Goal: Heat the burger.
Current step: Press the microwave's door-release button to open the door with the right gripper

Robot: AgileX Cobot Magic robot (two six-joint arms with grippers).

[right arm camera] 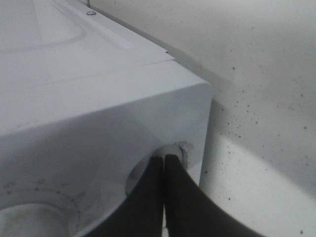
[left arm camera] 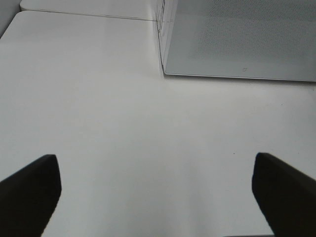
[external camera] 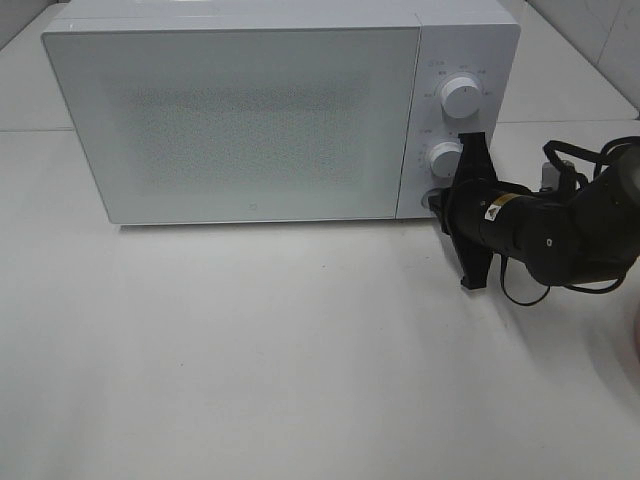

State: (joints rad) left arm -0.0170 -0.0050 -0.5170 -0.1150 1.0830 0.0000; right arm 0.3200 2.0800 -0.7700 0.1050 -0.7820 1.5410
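The right hand [external camera: 438, 203] is closed, its tips together on the round button [external camera: 430, 200] at the microwave's [external camera: 240, 120] lower front corner, below the two knobs [external camera: 461, 97]. The door [external camera: 235, 125] is shut, so the step looks like pressing it open. The next move probably calls for a straight, firm push, then backing clear of the door's swing.

The burger shows in no view; I cannot tell whether it is inside the microwave.

Only the right wrist view shows the tips [right arm camera: 165, 159] meeting the button [right arm camera: 181, 147]. Only the left wrist view shows the left hand [left arm camera: 157, 170], open and empty over the worktop [left arm camera: 98, 98] before the microwave's far front corner.
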